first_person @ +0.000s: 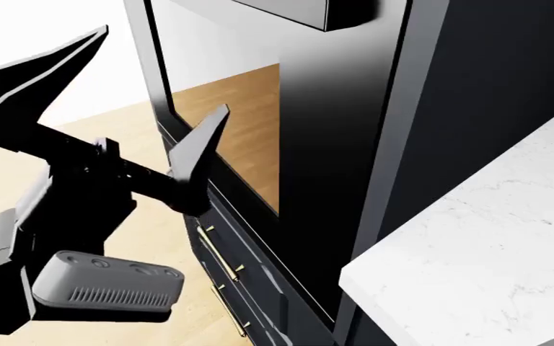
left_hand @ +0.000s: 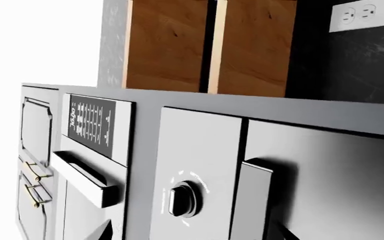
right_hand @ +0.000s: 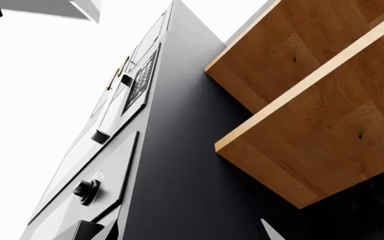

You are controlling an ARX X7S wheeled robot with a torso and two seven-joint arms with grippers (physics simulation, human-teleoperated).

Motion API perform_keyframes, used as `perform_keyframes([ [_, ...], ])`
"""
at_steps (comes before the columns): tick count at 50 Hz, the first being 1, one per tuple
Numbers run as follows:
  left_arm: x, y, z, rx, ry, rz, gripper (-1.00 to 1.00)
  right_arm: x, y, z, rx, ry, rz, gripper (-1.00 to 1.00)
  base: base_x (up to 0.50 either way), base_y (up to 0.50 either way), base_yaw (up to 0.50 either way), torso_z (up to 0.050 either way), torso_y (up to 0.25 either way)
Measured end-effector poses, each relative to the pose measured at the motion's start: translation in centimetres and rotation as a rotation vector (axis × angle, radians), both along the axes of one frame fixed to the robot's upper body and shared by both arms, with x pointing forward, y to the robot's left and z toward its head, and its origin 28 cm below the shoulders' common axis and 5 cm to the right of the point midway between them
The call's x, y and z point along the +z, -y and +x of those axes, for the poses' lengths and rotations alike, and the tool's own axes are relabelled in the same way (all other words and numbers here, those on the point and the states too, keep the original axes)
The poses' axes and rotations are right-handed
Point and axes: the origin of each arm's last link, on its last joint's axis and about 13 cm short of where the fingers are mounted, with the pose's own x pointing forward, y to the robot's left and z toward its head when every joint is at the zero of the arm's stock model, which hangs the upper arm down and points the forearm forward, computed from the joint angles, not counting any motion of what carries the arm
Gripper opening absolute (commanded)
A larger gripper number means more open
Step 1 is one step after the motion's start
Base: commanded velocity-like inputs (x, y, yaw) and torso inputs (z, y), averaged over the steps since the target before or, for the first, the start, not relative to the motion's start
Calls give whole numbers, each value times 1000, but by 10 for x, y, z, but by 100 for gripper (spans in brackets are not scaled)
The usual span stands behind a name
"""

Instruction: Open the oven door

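In the head view the oven door (first_person: 354, 137) is a tall glossy black panel with a reflective window (first_person: 234, 122) and a dark bar handle (first_person: 306, 11) along its top edge. My left gripper (first_person: 164, 69) is open in front of the window, fingers spread wide. I cannot tell whether it touches the door. The left wrist view shows the door (left_hand: 332, 185) as a glossy grey panel. Its bar handle (left_hand: 252, 200) stands near one fingertip of my open left gripper (left_hand: 192, 235). My right gripper (right_hand: 178, 231) is open and empty, facing the black side of the oven column (right_hand: 178, 150).
Navy drawer fronts with brass handles (first_person: 221, 259) sit below the door. A white marble counter (first_person: 469, 274) lies at the right. Above the door are a knob panel (left_hand: 182, 200) and a display panel (left_hand: 92, 122) with its own handle (left_hand: 85, 177). Beside the oven column are wooden shelves (left_hand: 212, 45) and a wall outlet (left_hand: 359, 15).
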Motion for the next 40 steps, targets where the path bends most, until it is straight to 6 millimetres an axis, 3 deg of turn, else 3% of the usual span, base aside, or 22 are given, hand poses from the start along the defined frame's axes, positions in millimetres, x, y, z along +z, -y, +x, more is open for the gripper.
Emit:
perform_keyframes([
  [23, -5, 21, 12, -63, -52, -174, 100, 0, 0, 0, 5, -1, 7, 100, 0, 0, 0, 1, 0],
  [40, -10, 40, 41, -47, -115, -233, 100, 0, 0, 0, 11, 4, 10, 100, 0, 0, 0, 0, 0],
])
